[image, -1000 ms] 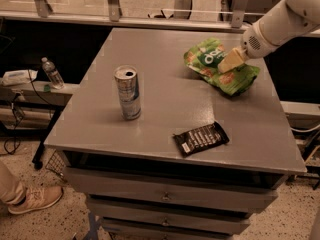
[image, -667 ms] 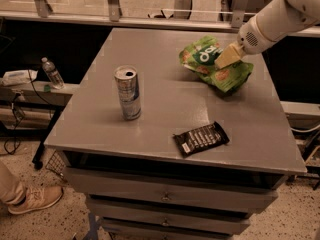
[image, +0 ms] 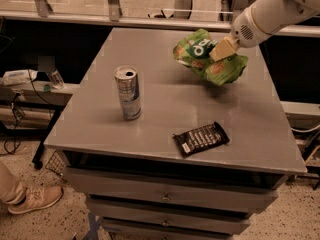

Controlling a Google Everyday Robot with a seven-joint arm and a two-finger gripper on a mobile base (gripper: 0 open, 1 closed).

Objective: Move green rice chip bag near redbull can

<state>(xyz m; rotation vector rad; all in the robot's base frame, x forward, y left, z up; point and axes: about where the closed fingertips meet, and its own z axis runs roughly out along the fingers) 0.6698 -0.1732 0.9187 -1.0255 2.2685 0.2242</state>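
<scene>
The white arm (image: 272, 11) reaches in from the far right, angled down and leftward. Its gripper (image: 221, 49) hangs far right, fingers clamped on the bag (image: 192, 49).

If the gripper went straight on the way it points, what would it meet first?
The green rice chip bag, held in the jaws of the gripper above the far right of the table; beyond it, probably the tabletop.

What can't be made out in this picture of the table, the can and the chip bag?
Camera view: the gripper, holding the chip bag at the table's far right, has its tips hidden by the bag.
The arm: cut off by the right edge.
The black wrapper: print too small to read.
</scene>
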